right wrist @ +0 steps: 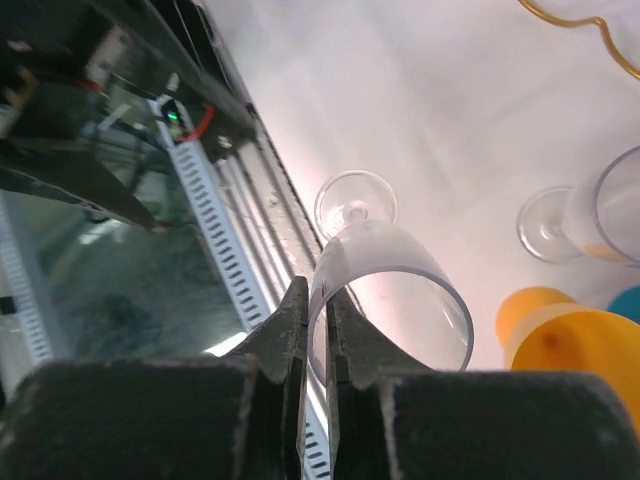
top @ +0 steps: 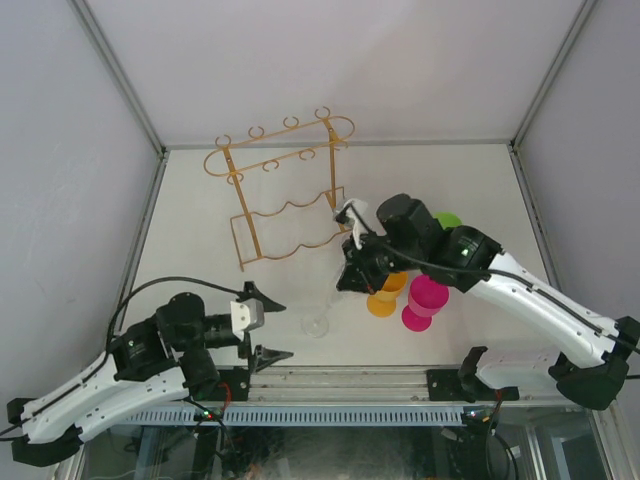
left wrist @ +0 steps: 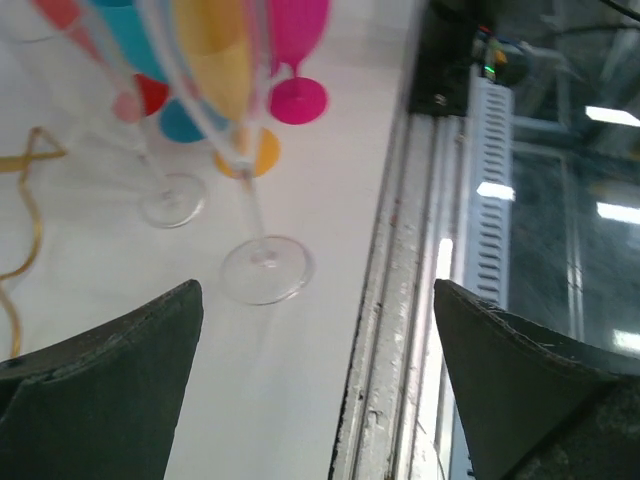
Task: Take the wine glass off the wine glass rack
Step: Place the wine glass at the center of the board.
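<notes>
The left gripper (top: 288, 328) stands wide open with nothing between its fingers. Its tips flank empty table (top: 200, 230), and the metal edge rail (left wrist: 400, 300) runs beside its right finger. Just ahead of it is the round foot of the clear wine glass (top: 316, 325), which looks to rest on the table, with the stem leaning up and away.

Beyond the left gripper, at the back of the table, is the gold wire rack (top: 290, 204). It is well apart from the glass, which no longer hangs on it.

The right gripper (right wrist: 316, 292) is closed to a thin slit, pinching the rim of the wine glass's bowl between its fingers; the foot shows past the bowl.

To the right of that gripper are a second clear glass (left wrist: 172, 200), an orange glass (top: 383, 303) and a pink glass (top: 425, 300). They crowd close beneath the arm, with a green one (top: 447, 219) behind it.
</notes>
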Robot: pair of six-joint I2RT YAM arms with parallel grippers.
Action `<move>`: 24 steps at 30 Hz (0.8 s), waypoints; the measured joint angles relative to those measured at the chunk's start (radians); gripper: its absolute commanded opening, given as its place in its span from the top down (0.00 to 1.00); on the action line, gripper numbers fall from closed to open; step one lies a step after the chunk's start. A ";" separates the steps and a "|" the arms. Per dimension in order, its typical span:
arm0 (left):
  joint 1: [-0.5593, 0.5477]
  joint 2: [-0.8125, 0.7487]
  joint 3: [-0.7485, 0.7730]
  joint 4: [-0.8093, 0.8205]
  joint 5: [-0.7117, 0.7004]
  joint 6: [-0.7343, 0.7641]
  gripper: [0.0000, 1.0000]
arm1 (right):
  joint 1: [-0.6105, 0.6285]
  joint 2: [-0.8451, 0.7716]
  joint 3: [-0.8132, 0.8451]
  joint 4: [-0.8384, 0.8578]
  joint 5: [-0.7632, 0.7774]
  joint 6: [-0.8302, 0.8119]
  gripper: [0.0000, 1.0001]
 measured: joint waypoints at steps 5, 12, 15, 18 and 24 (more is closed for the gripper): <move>0.000 -0.008 0.000 0.050 -0.273 -0.093 0.00 | 0.124 0.061 0.000 -0.057 0.241 -0.019 1.00; 0.000 0.042 0.084 0.051 -0.755 -0.328 0.00 | 0.179 0.159 -0.010 -0.092 0.432 -0.022 0.96; 0.000 0.042 0.129 0.031 -0.889 -0.401 0.00 | 0.197 0.173 -0.011 -0.101 0.475 -0.022 0.85; 0.000 0.042 0.170 -0.006 -0.999 -0.453 0.00 | 0.204 0.174 -0.011 -0.103 0.494 -0.026 0.77; 0.037 0.044 0.222 -0.093 -1.118 -0.515 0.00 | 0.205 0.174 -0.010 -0.107 0.518 -0.037 0.53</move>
